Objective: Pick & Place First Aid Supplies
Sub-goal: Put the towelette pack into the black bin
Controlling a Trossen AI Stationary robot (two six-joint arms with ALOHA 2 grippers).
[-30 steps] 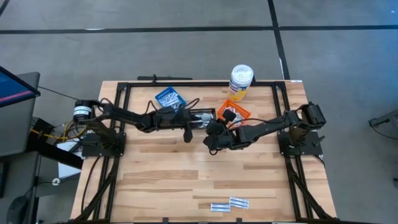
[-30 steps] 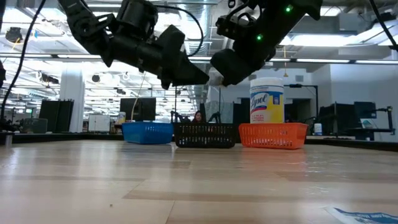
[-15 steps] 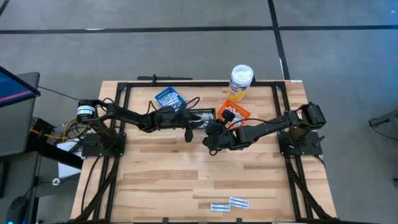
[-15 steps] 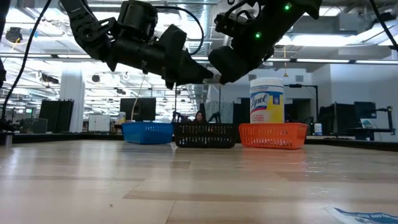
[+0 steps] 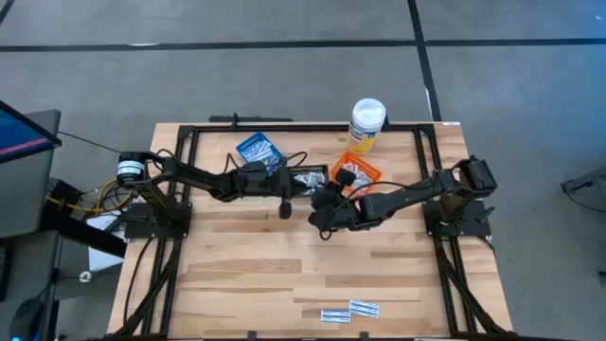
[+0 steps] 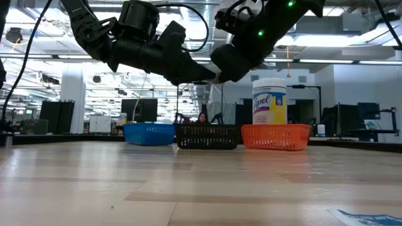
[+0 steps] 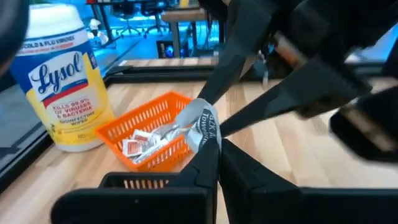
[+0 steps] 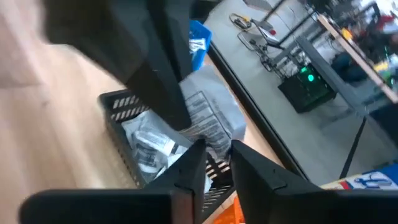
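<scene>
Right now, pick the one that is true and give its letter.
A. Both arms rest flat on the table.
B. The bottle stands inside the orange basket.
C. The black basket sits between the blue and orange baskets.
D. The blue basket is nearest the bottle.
C: in the low view the black basket sits between the blue basket and the orange basket; the bottle stands behind the orange one.

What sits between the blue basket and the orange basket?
The black basket, in the low view. Above it, left gripper pinches one packet and right gripper has opened around it.
</scene>
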